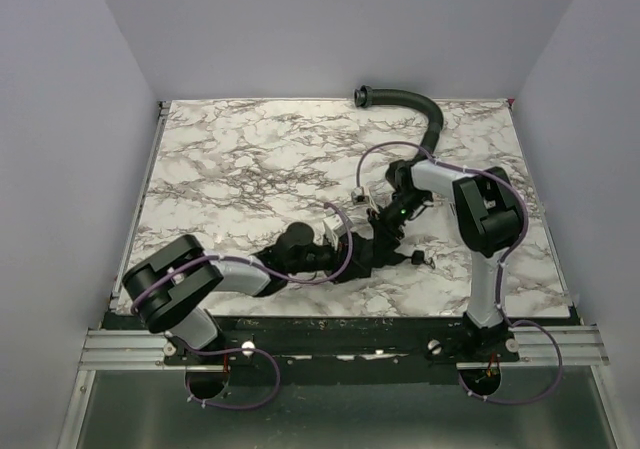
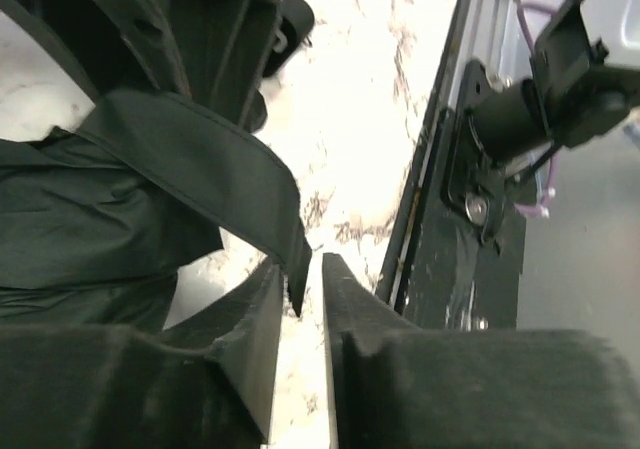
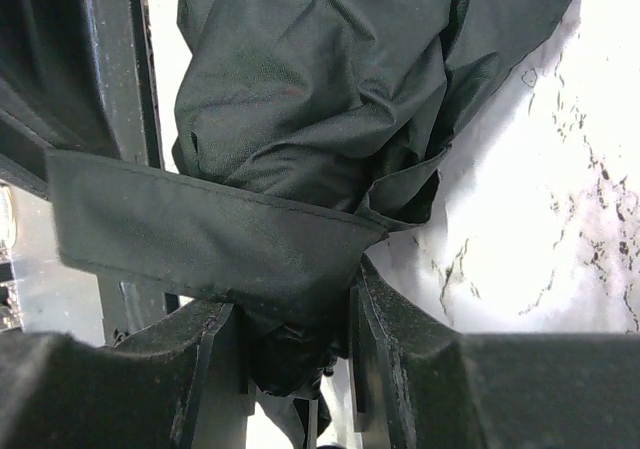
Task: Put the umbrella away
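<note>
The umbrella (image 1: 372, 251) is a short black fabric bundle lying on the marble table near the front middle. My right gripper (image 1: 383, 231) comes down on it from behind. In the right wrist view the umbrella (image 3: 310, 79) fills the top, its closing strap (image 3: 200, 234) runs across it, and my right gripper (image 3: 290, 309) is shut on the bunched fabric. My left gripper (image 1: 335, 256) is close beside my right one. In the left wrist view the fabric (image 2: 90, 229) is at the left, and the strap's (image 2: 200, 159) tip hangs at the mouth of my left gripper (image 2: 300, 281), which stands narrowly open with marble showing in the gap.
A curved black ribbed hose (image 1: 420, 104) lies at the table's back right. The black front rail (image 2: 440, 229) of the table runs close beside my left gripper. Grey walls close in the table on three sides.
</note>
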